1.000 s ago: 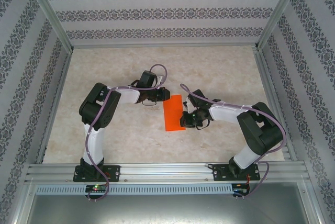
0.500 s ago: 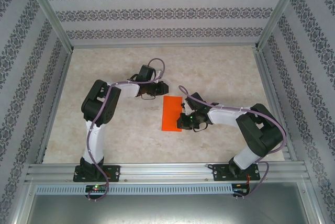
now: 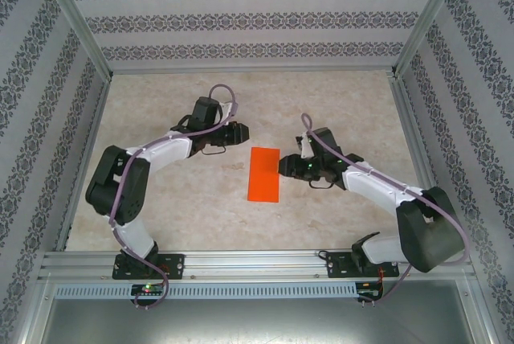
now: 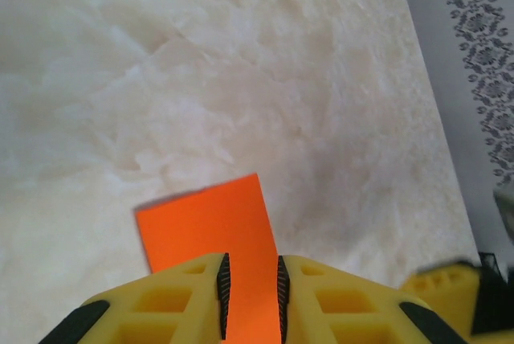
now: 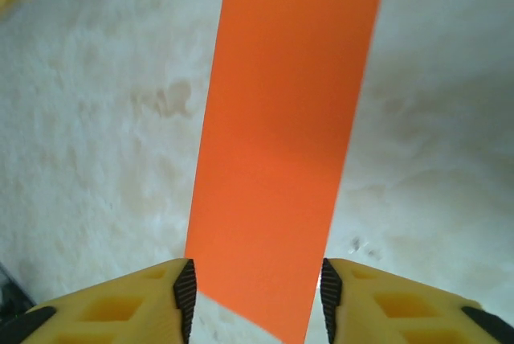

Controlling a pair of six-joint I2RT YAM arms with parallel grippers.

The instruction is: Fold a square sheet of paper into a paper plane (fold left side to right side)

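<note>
The square sheet of paper point(image 3: 263, 174) is bright orange and lies flat on the table's middle as a narrow upright rectangle. My left gripper point(image 3: 241, 131) hovers just up and left of its top end. In the left wrist view the left gripper point(image 4: 250, 260) stands open by a narrow gap, and the paper point(image 4: 209, 219) shows on the table beneath it, ungripped. My right gripper point(image 3: 285, 167) sits close to the sheet's right edge. In the right wrist view the right gripper point(image 5: 257, 268) is open wide, with the paper point(image 5: 285, 135) stretching away below it.
The pale marbled tabletop point(image 3: 345, 111) is bounded by aluminium rails point(image 3: 249, 262) in front and patterned walls point(image 3: 241, 22) behind and at the sides. A yellow finger of the right gripper point(image 4: 450, 288) shows at the left wrist view's lower right.
The right gripper has opened and let go of the paper's right edge, rising a little. The left gripper has drawn back up and left, opening slightly. The sheet stays flat.
</note>
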